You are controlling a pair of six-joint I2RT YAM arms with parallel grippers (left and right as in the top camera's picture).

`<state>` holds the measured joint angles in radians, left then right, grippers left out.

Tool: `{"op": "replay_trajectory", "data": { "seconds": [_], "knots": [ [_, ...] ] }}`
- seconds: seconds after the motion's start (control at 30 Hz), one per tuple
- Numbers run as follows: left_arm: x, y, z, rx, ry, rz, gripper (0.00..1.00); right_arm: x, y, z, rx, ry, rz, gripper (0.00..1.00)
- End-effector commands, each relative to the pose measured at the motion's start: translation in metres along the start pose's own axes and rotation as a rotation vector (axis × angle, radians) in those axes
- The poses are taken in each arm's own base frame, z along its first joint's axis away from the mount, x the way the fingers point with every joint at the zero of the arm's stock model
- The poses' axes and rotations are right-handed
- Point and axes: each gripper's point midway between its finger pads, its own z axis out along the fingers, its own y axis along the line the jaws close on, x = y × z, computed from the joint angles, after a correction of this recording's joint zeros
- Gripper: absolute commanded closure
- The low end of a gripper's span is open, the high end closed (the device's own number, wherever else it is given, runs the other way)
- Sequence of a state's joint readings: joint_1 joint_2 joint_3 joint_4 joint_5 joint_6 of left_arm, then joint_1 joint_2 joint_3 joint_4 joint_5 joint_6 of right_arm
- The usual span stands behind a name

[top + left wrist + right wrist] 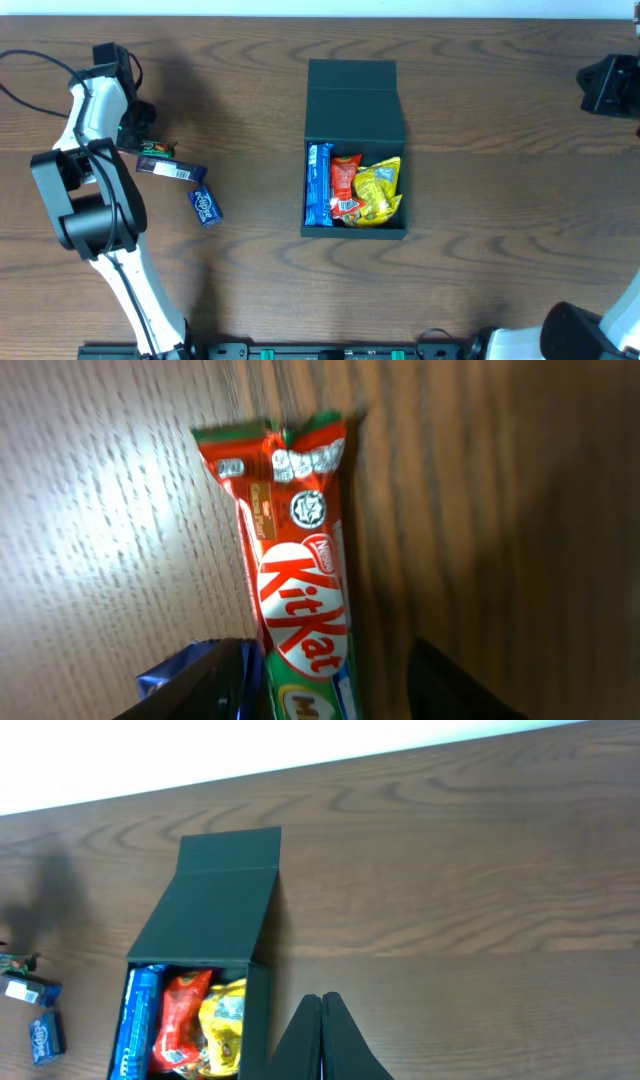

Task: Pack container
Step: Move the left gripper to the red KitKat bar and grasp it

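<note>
Container [355,233]: recorded at table [500,220] centre, lid [355,100] folded back, three snack packets [347,188] inside.
Left gripper [325,695]: found released, fingers straddling KitKat bar [300,580].
Right gripper [321,1020]: found clenched, nothing held.

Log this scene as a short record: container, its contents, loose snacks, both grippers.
container: open, lid flap folded back
inside: blue packet, red packet, yellow packet, side by side
loose: KitKat bar, dark blue bar, small blue packet, all left of the container
left gripper: open, fingers either side of the KitKat bar
right gripper: shut, holding nothing
</note>
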<state>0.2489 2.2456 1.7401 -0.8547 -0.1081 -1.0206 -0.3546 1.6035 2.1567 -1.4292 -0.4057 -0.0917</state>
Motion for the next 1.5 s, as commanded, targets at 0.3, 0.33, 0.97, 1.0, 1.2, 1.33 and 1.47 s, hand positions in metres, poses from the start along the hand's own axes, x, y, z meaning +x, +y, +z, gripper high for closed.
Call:
{"op": "replay_trajectory", "data": {
  "seconds": [0.3, 0.33, 0.97, 1.0, 1.2, 1.33, 1.47],
  "knots": [
    [0.002, 0.006, 0.011, -0.028, 0.015, 0.006, 0.5, 0.001, 0.005, -0.001, -0.015, 0.002, -0.005, 0.98],
    [0.002, 0.006, 0.011, -0.028, 0.015, 0.006, 0.51, 0.001, 0.005, -0.001, -0.015, 0.002, -0.005, 0.98],
    [0.01, 0.018, 0.025, -0.088, 0.043, 0.017, 0.5, 0.0, 0.005, -0.001, -0.015, -0.002, -0.007, 0.97],
    [0.01, 0.018, 0.025, -0.088, 0.043, 0.017, 0.51, 0.0, 0.005, -0.001, -0.015, -0.002, -0.006, 0.97],
    [0.01, 0.017, 0.025, -0.088, 0.043, 0.017, 0.67, 0.0, 0.005, -0.001, -0.015, -0.002, -0.006, 0.98],
    [0.01, 0.017, 0.025, -0.088, 0.043, 0.021, 0.72, 0.0, 0.005, -0.001, -0.015, -0.002, -0.006, 0.98],
    [0.01, 0.017, 0.025, -0.087, 0.044, 0.059, 0.81, 0.0, 0.005, -0.001, -0.015, -0.003, -0.007, 0.98]
  ]
}}
